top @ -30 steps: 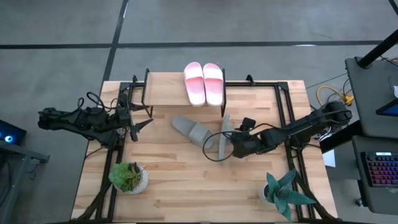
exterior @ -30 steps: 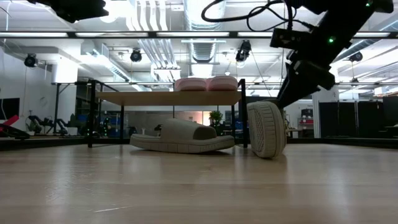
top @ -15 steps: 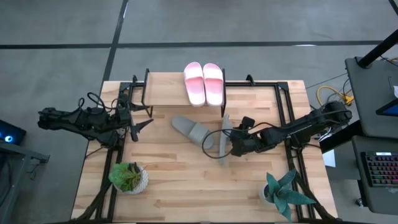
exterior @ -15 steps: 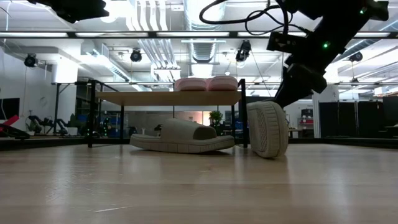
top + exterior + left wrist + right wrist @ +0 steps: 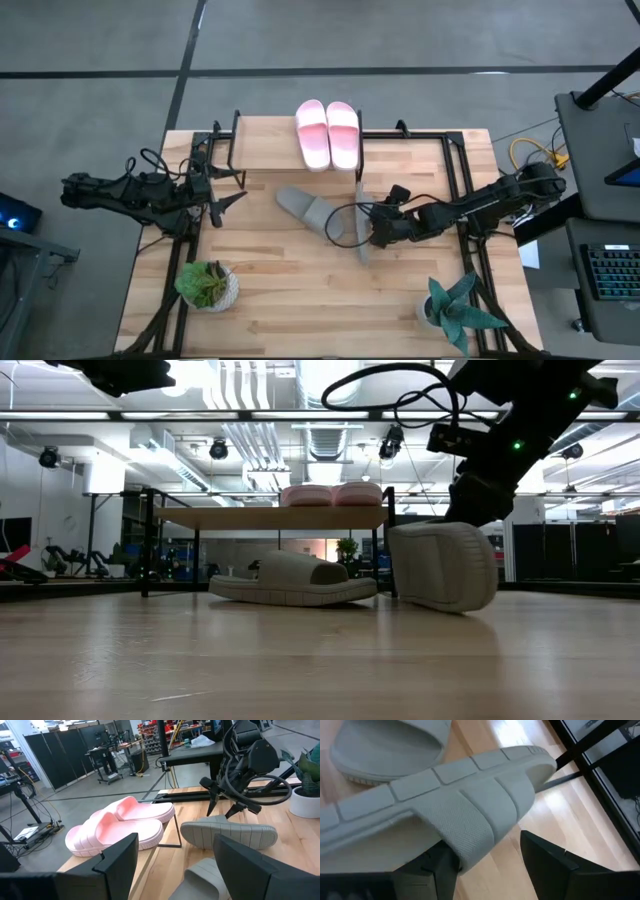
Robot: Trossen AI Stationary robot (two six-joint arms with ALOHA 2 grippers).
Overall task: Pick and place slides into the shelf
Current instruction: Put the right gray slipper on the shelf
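Looking straight down, the high view shows a light wood table [image 5: 290,290] with black frame rails along its sides, standing on a grey floor crossed by dark lines. The shelf [image 5: 270,143], a low plank on thin black legs, stands at the table's far edge; two pink slides [image 5: 327,133] lie side by side on its right end. One grey slide [image 5: 308,210] lies flat on the table just in front of the shelf. The second grey slide [image 5: 361,225] stands on its edge, sole turned sideways, just right of the first. The right gripper [image 5: 372,231] is at this tipped slide; in the right wrist view the strap sits between its two dark fingers [image 5: 550,865], which have not visibly clamped on it, but the claw is closing on the strap. The left gripper [image 5: 228,197] hovers near the shelf's left end with its fingers spread apart, holding nothing. Two potted plants stand at the near corners, one leafy green [image 5: 207,284] and one spiky teal [image 5: 455,305]. The low view looks into a workshop hall with ceiling ducts, track lights [image 5: 220,450] and dark partitions. A desk with a keyboard [image 5: 610,275] stands to the table's right.
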